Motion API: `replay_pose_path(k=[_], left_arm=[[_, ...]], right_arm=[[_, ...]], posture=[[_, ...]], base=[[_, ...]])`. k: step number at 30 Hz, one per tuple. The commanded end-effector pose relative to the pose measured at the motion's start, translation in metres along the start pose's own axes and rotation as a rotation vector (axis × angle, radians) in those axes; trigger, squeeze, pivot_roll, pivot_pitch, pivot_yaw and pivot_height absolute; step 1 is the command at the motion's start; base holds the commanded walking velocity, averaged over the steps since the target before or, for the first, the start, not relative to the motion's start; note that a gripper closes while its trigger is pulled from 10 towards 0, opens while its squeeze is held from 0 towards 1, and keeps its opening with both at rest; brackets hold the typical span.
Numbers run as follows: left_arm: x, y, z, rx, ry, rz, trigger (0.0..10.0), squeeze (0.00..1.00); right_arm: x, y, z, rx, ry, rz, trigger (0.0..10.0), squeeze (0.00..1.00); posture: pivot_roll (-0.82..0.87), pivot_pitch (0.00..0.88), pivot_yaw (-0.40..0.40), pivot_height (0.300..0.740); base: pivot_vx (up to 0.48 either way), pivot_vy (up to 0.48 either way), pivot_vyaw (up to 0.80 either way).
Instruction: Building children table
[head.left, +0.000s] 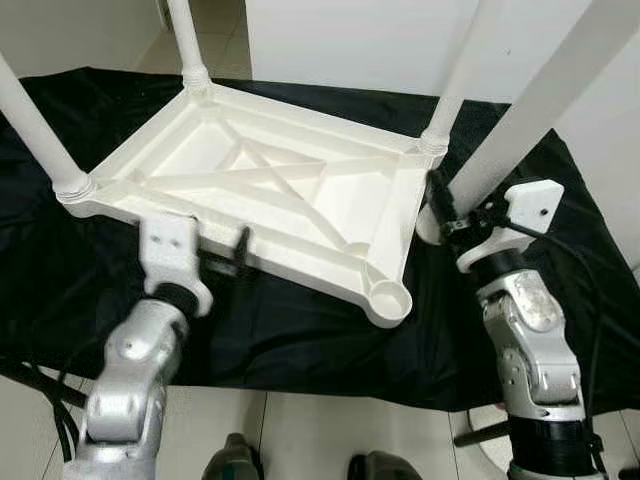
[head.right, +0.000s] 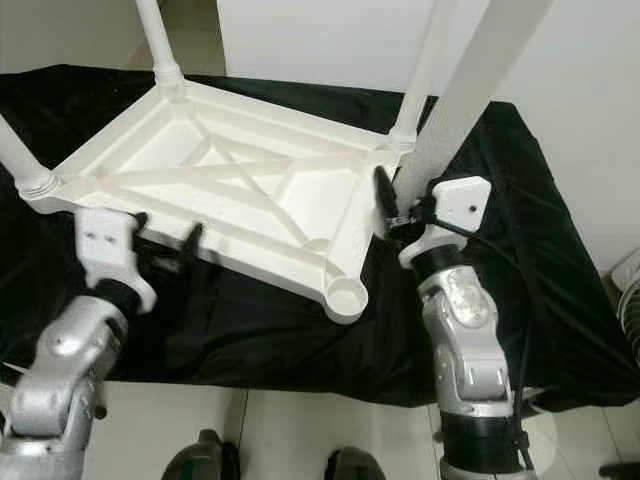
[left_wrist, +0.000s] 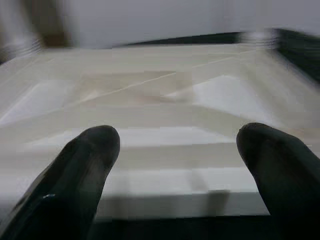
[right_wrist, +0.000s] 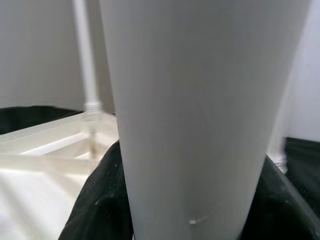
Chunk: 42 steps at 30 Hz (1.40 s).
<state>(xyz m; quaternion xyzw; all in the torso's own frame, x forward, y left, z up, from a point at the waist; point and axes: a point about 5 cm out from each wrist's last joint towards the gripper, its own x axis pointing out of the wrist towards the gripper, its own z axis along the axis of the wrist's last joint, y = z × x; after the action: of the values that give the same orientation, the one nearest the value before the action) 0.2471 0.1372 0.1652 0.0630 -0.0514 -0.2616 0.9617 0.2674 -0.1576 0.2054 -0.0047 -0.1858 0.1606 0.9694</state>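
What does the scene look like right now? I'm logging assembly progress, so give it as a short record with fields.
tabletop: white, upside down on black cloth
legs fitted: three
empty socket: near corner
fourth leg: held by right hand, beside the tabletop
left hand: open at the tabletop's near edge

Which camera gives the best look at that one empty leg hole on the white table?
The left eye view: the empty corner socket sits unobstructed, its round opening facing the camera. The right eye view shows it equally plainly. The wrist views do not make it out.
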Motion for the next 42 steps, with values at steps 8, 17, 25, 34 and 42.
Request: replay_pose_path(k=[8,17,25,34,42], left_arm=[[0.019,-0.042,-0.015,0.120,0.024,-0.448,10.0,0.00],[0.028,-0.046,-0.042,0.212,0.121,-0.514,10.0,0.00],[0.034,-0.042,-0.043,0.198,0.113,-0.486,10.0,0.00],[0.042,-0.030,-0.028,0.224,0.064,-0.476,10.0,0.00],[0.043,-0.023,-0.024,0.253,0.050,-0.477,10.0,0.00]], right_arm=[[-0.002,0.012,-0.017,0.078,0.034,0.082,10.0,0.00],[-0.004,0.020,-0.040,0.039,0.132,0.119,10.0,0.00],[-0.012,0.033,-0.058,0.085,0.194,0.212,10.0,0.00],[-0.028,0.043,-0.070,0.072,0.272,0.351,10.0,0.00],[-0.044,0.034,-0.070,0.034,0.322,0.384,10.0,0.00]], posture=[[0.00,0.069,-0.013,0.740],[-0.03,0.068,0.009,0.740],[-0.03,0.064,0.007,0.740],[-0.02,0.081,0.010,0.740],[-0.02,0.091,0.010,0.740]], base=[[0.000,0.000,0.00],[0.000,0.000,0.00],[0.000,0.000,0.00],[0.000,0.000,0.00],[0.000,0.000,0.00]])
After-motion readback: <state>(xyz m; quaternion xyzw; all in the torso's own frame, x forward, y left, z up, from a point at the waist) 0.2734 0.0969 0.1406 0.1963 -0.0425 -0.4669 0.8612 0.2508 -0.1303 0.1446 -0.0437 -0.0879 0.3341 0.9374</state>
